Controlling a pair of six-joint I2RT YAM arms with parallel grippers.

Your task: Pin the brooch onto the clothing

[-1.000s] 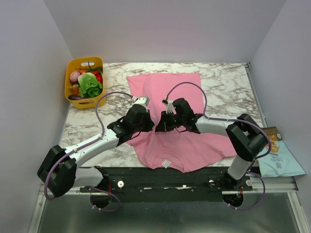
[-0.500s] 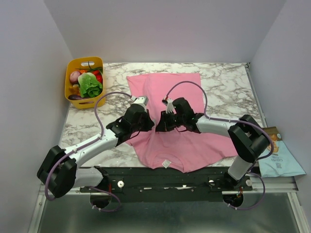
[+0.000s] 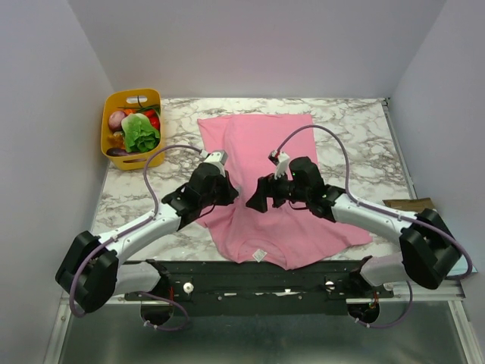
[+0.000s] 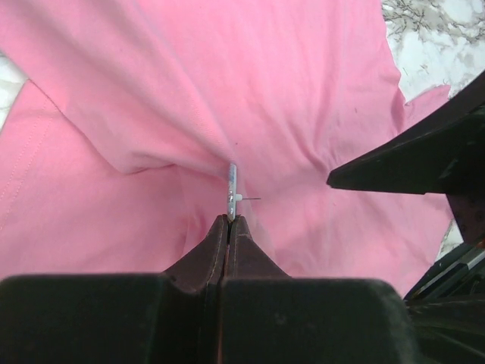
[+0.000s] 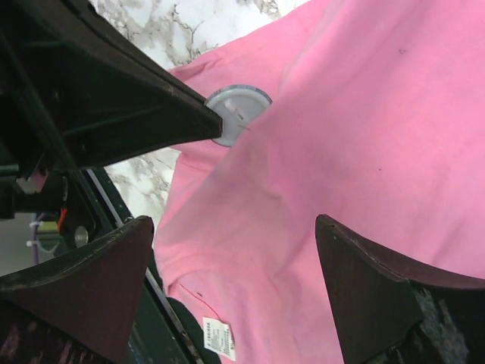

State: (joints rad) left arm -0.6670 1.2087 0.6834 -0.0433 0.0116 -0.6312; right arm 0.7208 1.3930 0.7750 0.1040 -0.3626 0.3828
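the left gripper (image 4: 229, 221), pressed together, pinches the thin round grey brooch (image 4: 232, 188) on edge against a soft fold of the pink shirt (image 3: 261, 140) lying mid-way on the marbled worktop (image 3: 356, 129). the right gripper (image 5: 231, 227) stands spread wide beside it. at the far left corner a yellow plastic basket (image 3: 108, 144) holds lettuce (image 3: 140, 133) and other vegetables.

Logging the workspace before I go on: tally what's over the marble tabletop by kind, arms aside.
Pink T-shirt: 1
Brooch: 1
Yellow basket of produce: 1
Snack bag: 1
Total: 4
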